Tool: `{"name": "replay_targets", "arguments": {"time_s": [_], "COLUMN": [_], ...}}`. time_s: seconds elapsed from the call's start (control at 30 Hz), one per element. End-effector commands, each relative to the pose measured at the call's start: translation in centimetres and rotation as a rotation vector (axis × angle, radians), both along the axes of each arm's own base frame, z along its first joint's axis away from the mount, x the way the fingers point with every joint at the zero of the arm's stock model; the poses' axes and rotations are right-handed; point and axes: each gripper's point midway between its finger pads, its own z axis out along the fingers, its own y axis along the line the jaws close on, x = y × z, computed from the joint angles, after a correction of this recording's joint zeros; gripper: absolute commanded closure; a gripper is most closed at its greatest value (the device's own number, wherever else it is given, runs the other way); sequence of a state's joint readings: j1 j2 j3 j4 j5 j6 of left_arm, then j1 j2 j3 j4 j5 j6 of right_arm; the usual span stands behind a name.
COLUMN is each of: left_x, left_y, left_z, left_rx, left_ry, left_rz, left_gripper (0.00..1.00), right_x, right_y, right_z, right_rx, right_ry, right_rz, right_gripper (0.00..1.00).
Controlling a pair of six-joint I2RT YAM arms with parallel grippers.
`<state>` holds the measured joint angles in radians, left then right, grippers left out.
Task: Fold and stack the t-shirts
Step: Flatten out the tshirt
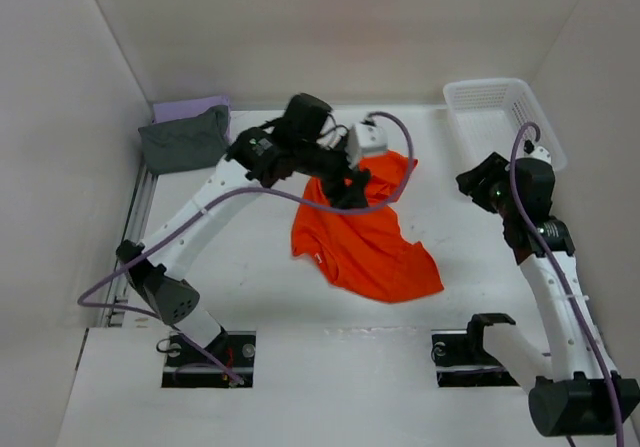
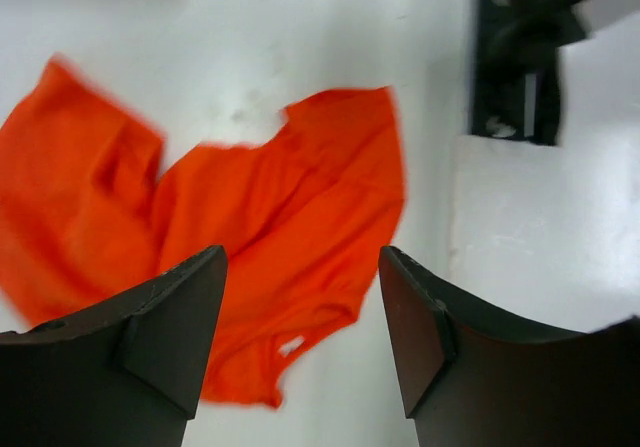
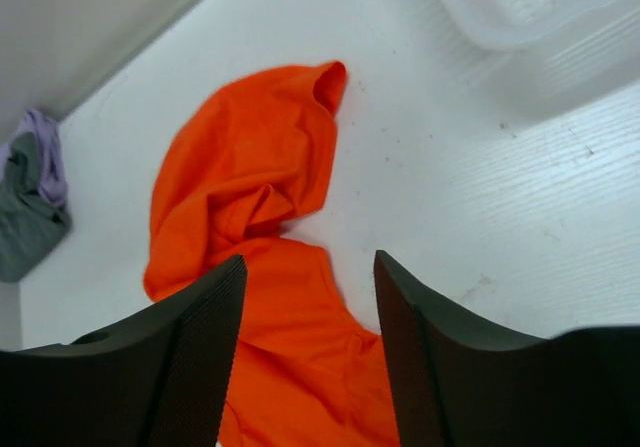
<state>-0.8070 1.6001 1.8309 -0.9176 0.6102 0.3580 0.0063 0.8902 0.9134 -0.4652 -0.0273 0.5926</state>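
Note:
The bright orange t-shirt (image 1: 365,242) lies crumpled and partly spread in the middle of the table. It shows below the jaws in the left wrist view (image 2: 280,227) and the right wrist view (image 3: 245,187). My left gripper (image 1: 347,185) hangs open high above the shirt's far end, with nothing between its fingers (image 2: 300,317). My right gripper (image 1: 476,183) stands open to the right of the shirt, apart from it and empty (image 3: 310,337). At the back left corner, the dark grey t-shirt (image 1: 185,139) lies folded on the lavender t-shirt (image 1: 192,106).
A white mesh basket (image 1: 505,117) stands at the back right, by the right wall. White walls close in the table on the left, back and right. The arm bases (image 1: 470,352) sit in cut-outs at the near edge.

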Motion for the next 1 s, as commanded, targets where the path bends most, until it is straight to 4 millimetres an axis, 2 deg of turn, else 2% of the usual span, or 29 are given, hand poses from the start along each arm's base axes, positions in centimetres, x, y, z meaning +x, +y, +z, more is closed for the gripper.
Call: {"name": "replay_targets", "arguments": {"time_s": [0.0, 0.07, 0.1, 0.17, 0.27, 0.3, 0.33, 0.47, 0.53, 0.67, 0.8, 0.83, 0.87, 0.93, 0.97], "left_x": [3.1, 6.4, 8.3, 11.8, 14.6, 15.0, 15.5, 17.2, 18.1, 18.3, 15.6, 14.8, 14.0, 12.4, 11.6], "left_y": [5.2, 8.0, 9.5, 12.4, 14.6, 14.5, 14.2, 12.1, 11.6, 11.6, 11.3, 11.4, 11.7, 12.6, 13.1], "left_z": [2.6, 0.8, -0.7, -5.2, -12.0, -13.7, -15.3, -19.2, -21.3, -25.3, -28.5, -29.2, -29.7, -30.3, -30.3], "left_rx": [-0.088, -0.064, -0.038, 0.050, 0.206, 0.236, 0.256, 0.267, 0.298, 0.373, 0.436, 0.451, 0.467, 0.494, 0.505], "left_ry": [-0.023, -0.022, -0.020, -0.004, 0.028, 0.044, 0.058, 0.102, 0.119, 0.145, 0.189, 0.205, 0.222, 0.239, 0.245], "left_rz": [0.143, 0.281, 0.360, 0.507, 0.616, 0.624, 0.628, 0.636, 0.652, 0.668, 0.617, 0.607, 0.599, 0.592, 0.589], "left_gripper": [0.38, 0.37, 0.36, 0.36, 0.37, 0.37, 0.37, 0.37, 0.38, 0.39, 0.46, 0.54, 0.66, 0.85, 0.90], "right_x": [-0.5, -0.4, -0.3, -0.6, -1.3, -1.6, -2.1, -4.2, -5.4, -7.0, -7.9, -8.0, -8.0, -7.9, -7.6], "right_y": [1.6, 3.8, 5.0, 7.1, 9.1, 9.5, 9.8, 10.8, 11.1, 11.7, 12.2, 12.4, 12.6, 13.0, 13.2], "right_z": [-3.3, -4.9, -6.1, -8.5, -11.7, -12.6, -13.5, -17.0, -18.5, -20.4, -22.2, -22.6, -23.1, -23.6, -23.5], "right_rx": [-0.037, -0.049, -0.065, -0.114, -0.143, -0.150, -0.157, -0.180, -0.192, -0.214, -0.239, -0.242, -0.244, -0.245, -0.252], "right_ry": [0.090, 0.140, 0.178, 0.254, 0.353, 0.379, 0.406, 0.516, 0.567, 0.631, 0.690, 0.704, 0.718, 0.734, 0.732], "right_rz": [0.052, 0.117, 0.151, 0.201, 0.231, 0.236, 0.243, 0.272, 0.281, 0.305, 0.332, 0.343, 0.354, 0.377, 0.394], "right_gripper": [0.40, 0.35, 0.32, 0.27, 0.20, 0.17, 0.00, 0.00, 0.00, 0.00, 0.00, 0.05, 0.15, 0.37, 0.52]}}
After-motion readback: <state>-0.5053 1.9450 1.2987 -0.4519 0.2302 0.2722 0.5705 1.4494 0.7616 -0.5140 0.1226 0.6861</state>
